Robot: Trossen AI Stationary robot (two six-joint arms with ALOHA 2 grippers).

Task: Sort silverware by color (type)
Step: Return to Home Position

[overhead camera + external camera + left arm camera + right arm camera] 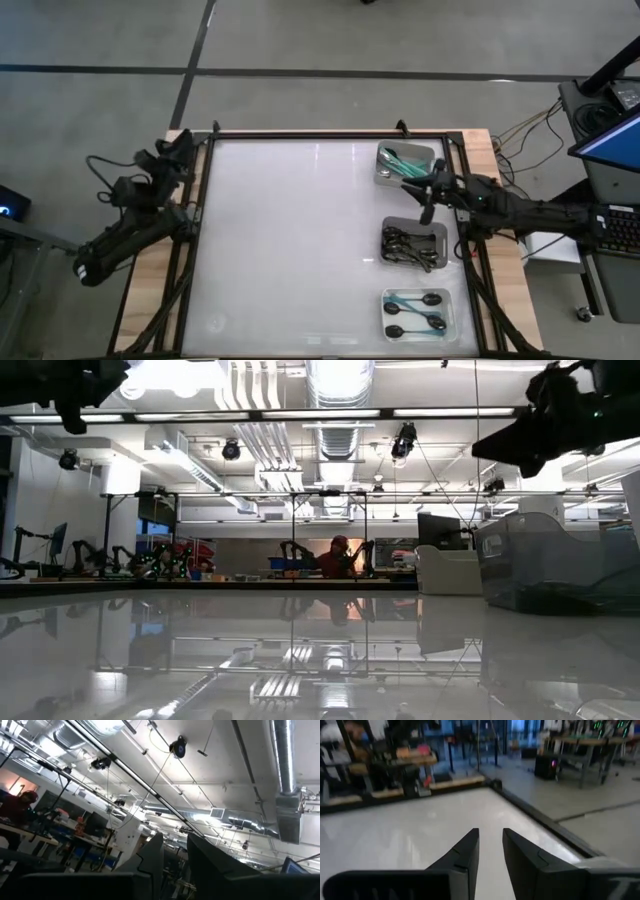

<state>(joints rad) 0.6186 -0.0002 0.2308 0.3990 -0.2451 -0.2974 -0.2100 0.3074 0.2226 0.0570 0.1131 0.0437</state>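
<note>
My right hand (427, 205), narrow and empty, hangs between the top tray (433, 148) and the middle tray (386, 222) at the frame's right. I'd lift it first, then draw it back, clear of both rims. My left hand (175, 857), also narrow, sits folded at the left edge. The spoons (413, 245) lie in three trays, and the middle ones look black, I think. No writing is readable.

spoons (410, 243) grouped by colour, in three trays (386, 222)
</note>
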